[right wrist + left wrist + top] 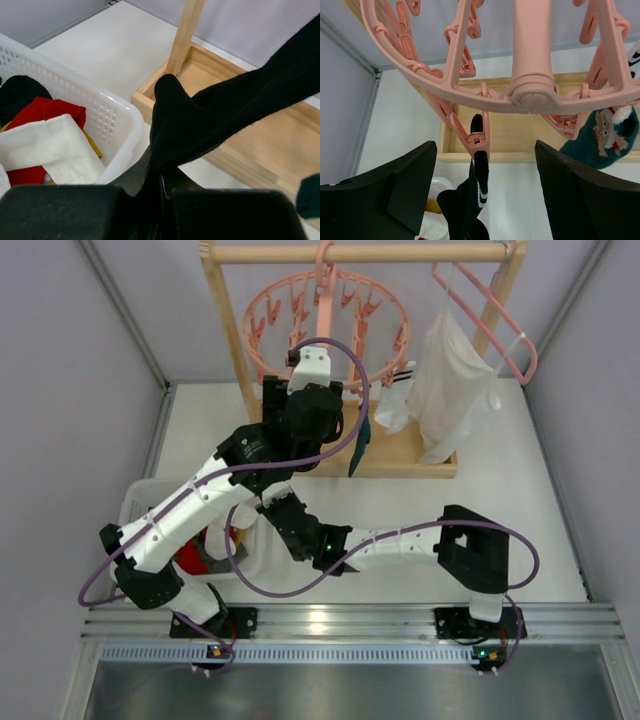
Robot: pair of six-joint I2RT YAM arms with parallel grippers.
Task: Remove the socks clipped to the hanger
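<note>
Grey walls enclose a white table (520,540) where a wooden rack (225,340) carries the round pink plastic clip hanger (420,75). A black fabric sock with a white stripe (470,200) hangs from one pink clothespin clip (477,137). The left gripper (484,155) stands wide astride that clip. The right gripper (161,200) is clamped on what appears to be the same sock's lower end, beside a white perforated basket (117,122). Release seems the step in hand, and next the clip needs squeezing. A dark teal patterned sock (600,135) hangs nearby, and crossbars crowd the approach.

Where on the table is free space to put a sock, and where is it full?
Bare table lies right of the right arm, in front of the wooden base. Another patch: left of the base, behind the basket. Crowded under the hanger.
</note>
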